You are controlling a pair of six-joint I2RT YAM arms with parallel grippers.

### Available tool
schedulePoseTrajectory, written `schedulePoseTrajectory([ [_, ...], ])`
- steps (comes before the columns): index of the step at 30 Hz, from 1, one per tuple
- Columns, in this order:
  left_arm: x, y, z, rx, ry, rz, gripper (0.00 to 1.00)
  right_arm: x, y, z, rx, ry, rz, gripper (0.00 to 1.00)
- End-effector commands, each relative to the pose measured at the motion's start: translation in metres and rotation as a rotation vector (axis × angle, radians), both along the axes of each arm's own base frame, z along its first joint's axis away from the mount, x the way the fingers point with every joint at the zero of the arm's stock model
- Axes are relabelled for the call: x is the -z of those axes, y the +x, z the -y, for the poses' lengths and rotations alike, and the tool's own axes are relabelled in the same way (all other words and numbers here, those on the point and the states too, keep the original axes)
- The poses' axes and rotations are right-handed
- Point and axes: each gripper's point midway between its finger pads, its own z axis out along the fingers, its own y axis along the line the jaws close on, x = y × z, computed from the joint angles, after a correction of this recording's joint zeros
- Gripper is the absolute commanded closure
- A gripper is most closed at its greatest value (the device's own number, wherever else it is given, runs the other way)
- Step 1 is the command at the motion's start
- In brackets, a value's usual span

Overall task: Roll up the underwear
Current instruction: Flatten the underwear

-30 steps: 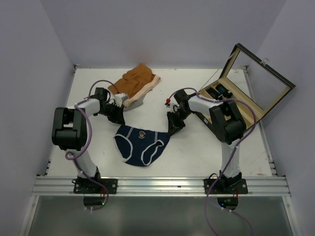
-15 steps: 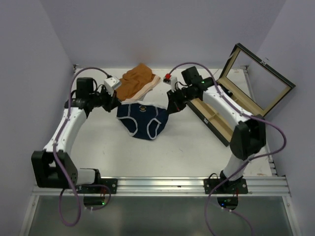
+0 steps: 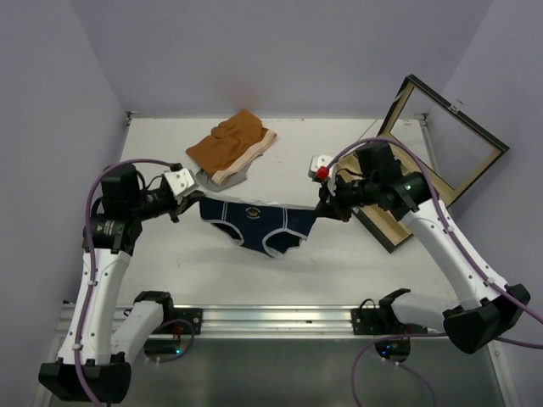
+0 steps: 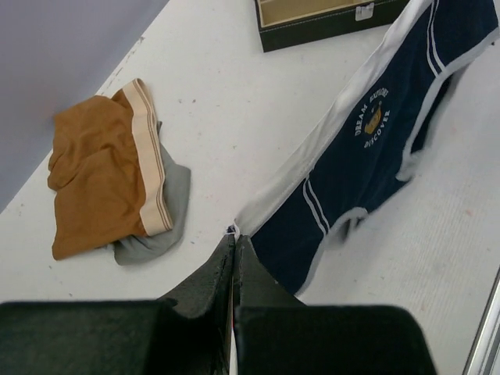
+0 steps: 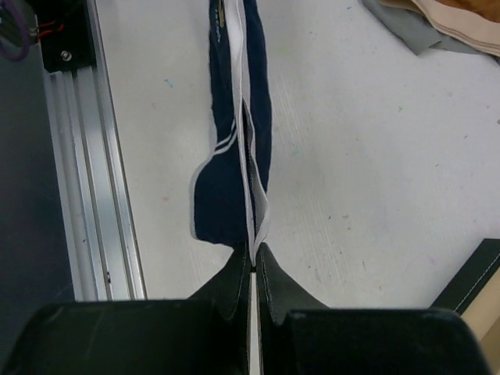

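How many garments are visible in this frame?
3. The underwear hangs stretched between the left gripper and right gripper; orange shorts lie at the far side; a grey garment lies partly hidden under them.

The underwear (image 3: 254,222), flat on the bench (image 3: 339,263) a second ago, now hangs between the left fingers (image 4: 207,285) and right fingers (image 5: 232,277) (pulled taut).

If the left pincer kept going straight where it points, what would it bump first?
The underwear, whose corner the left pincer pinches. Beyond that, bare table, then maybe the open box, though depth is hard to judge.
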Motion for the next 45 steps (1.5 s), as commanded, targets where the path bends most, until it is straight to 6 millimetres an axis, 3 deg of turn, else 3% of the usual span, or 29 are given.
schedulePoseTrajectory([
  [1, -0.009, -0.017, 0.004, 0.011, -0.043, 0.009, 1.00, 0.017, -0.011, 0.006, -0.042, -0.023, -0.012, 1.00],
  [4, 0.007, -0.005, 0.000, -0.044, -0.053, -0.059, 1.00, 0.042, 0.000, 0.000, -0.037, -0.048, -0.071, 1.00],
  [9, 0.067, 0.037, -0.005, -0.135, -0.067, -0.287, 1.00, 0.091, 0.032, -0.015, -0.026, -0.096, -0.180, 0.97],
  [10, 0.081, 0.053, -0.005, -0.155, -0.072, -0.325, 0.99, 0.104, 0.049, -0.024, 0.002, -0.100, -0.215, 0.84],
  [11, 0.089, 0.062, -0.006, -0.177, -0.079, -0.354, 0.92, 0.114, 0.059, -0.027, 0.020, -0.118, -0.241, 0.75],
  [12, 0.091, 0.073, -0.007, -0.203, -0.085, -0.369, 0.79, 0.124, 0.072, -0.024, 0.067, -0.164, -0.245, 0.68],
  [13, 0.100, 0.085, -0.017, -0.274, -0.057, -0.385, 0.73, 0.135, 0.089, -0.026, 0.104, -0.204, -0.273, 0.62],
  [14, 0.105, 0.098, -0.022, -0.310, -0.042, -0.406, 0.69, 0.137, 0.099, -0.020, 0.144, -0.224, -0.282, 0.54],
  [15, 0.107, 0.103, -0.027, -0.339, -0.023, -0.407, 0.63, 0.139, 0.109, -0.011, 0.195, -0.261, -0.265, 0.53],
  [16, 0.103, 0.109, -0.037, -0.388, 0.002, -0.377, 0.60, 0.130, 0.115, -0.009, 0.219, -0.253, -0.243, 0.50],
  [18, 0.096, 0.108, -0.042, -0.393, 0.023, -0.319, 0.53, 0.118, 0.115, -0.001, 0.252, -0.244, -0.219, 0.50],
  [21, 0.086, 0.098, -0.039, -0.359, 0.023, -0.254, 0.47, 0.103, 0.091, -0.004, 0.253, -0.191, -0.254, 0.57],
  [23, 0.100, 0.084, -0.031, -0.294, 0.026, -0.302, 0.47, 0.112, 0.063, -0.015, 0.222, -0.197, -0.322, 0.66],
  [26, 0.130, 0.072, -0.027, -0.266, 0.045, -0.392, 0.49, 0.137, 0.038, -0.030, 0.189, -0.252, -0.334, 0.73],
  [30, 0.153, 0.067, -0.025, -0.267, 0.062, -0.446, 0.49, 0.163, 0.044, -0.037, 0.264, -0.322, -0.296, 0.70],
  [39, 0.196, 0.049, -0.011, -0.256, 0.173, -0.523, 0.46, 0.195, 0.059, -0.045, 0.315, -0.428, -0.219, 0.68],
  [45, 0.217, 0.041, -0.020, -0.278, 0.246, -0.552, 0.47, 0.214, 0.064, -0.043, 0.333, -0.494, -0.236, 0.68],
])
